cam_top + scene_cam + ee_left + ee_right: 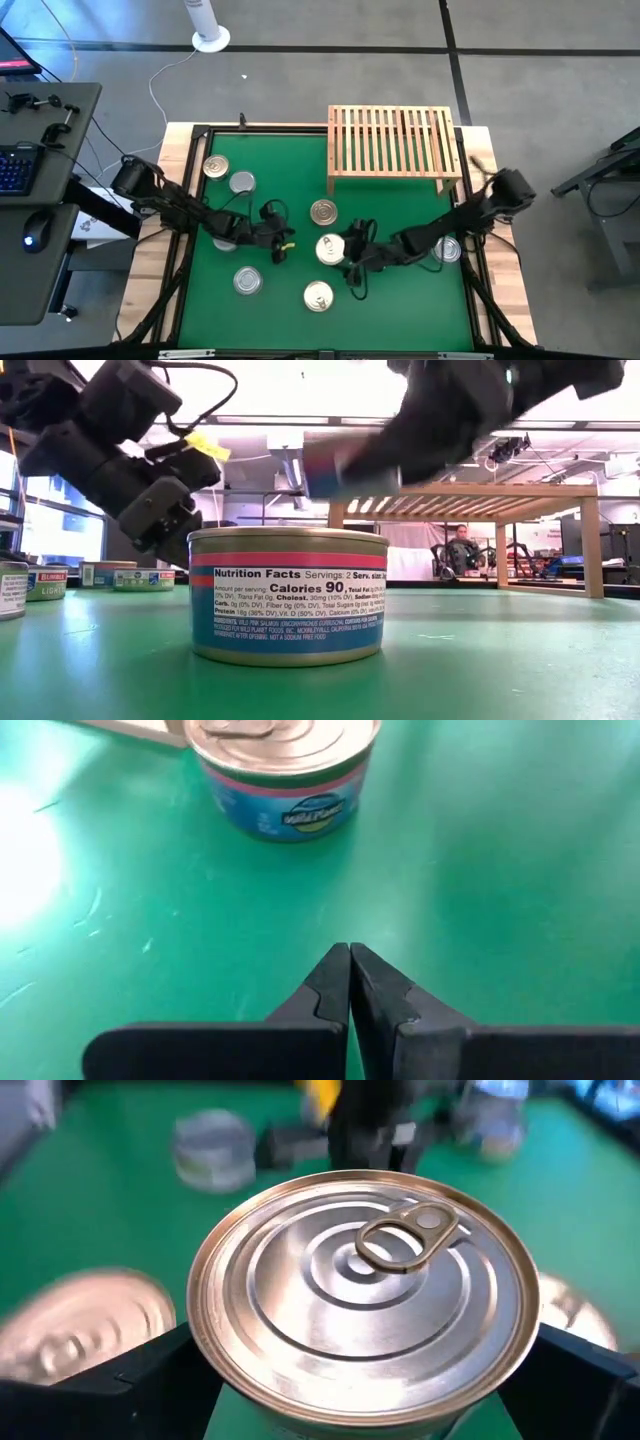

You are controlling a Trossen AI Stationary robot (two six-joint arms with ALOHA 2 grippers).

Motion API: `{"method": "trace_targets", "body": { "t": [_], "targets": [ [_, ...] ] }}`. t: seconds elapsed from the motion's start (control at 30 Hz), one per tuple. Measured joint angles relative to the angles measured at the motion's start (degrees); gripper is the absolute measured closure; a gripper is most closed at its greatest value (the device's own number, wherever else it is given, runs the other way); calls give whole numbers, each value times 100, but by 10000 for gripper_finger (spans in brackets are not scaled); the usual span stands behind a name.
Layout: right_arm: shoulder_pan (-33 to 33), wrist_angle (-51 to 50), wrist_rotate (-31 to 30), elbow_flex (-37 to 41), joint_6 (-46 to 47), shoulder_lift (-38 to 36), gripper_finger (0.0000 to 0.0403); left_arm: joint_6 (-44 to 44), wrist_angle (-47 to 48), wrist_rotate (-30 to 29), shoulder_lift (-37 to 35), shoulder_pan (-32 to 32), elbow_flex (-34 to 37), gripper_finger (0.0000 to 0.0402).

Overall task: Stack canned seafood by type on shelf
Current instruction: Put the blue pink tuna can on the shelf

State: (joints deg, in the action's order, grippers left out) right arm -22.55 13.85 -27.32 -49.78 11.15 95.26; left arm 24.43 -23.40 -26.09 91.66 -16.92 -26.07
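Green felt covered the table (400,290); the right gripper (338,250) pinched a gold-lidded tin (365,1295) between wide fingers, while the left gripper (350,982) hovered pressed together.

Between my right gripper's (365,1380) matt black plastic fingers (130,1380), a gold-toned tin (365,1295): polished metal lid, concentric ridges, glossy pull-tab. My left gripper (350,982): the same dull, smooth black, pads pressed together. Table mat (500,870): green, matt, faintly scuffed. Second tin (288,595): glossy printed paper label, bright metal rims. Shelf (390,140): pale bare wood slats, unvarnished in look.
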Motion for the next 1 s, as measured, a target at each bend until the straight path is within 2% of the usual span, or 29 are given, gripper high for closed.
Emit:
{"method": "trace_targets", "body": {
  "t": [0.17,0.37,0.47,0.6,0.77,1.0],
  "targets": [
    [729,-7,138,0,-816,-1016,16,-84,-312,-12,2,-102,103,401],
    [2712,52,1082,-83,-1090,-1663,16,-204,-484,-157,2,-126,120,401],
    [3679,32,1676,-388,-1133,-1500,16,-205,-489,-177,4,-126,122,401],
    [4517,-173,2206,-1043,-1197,-991,16,-208,-529,-241,4,-126,122,401],
    [5115,-630,2192,-1686,-1400,-373,16,-206,-527,-303,4,-126,122,401],
    [5586,-696,2485,-1790,-1152,105,16,-207,-527,-304,4,-121,122,401]
  ]
}}
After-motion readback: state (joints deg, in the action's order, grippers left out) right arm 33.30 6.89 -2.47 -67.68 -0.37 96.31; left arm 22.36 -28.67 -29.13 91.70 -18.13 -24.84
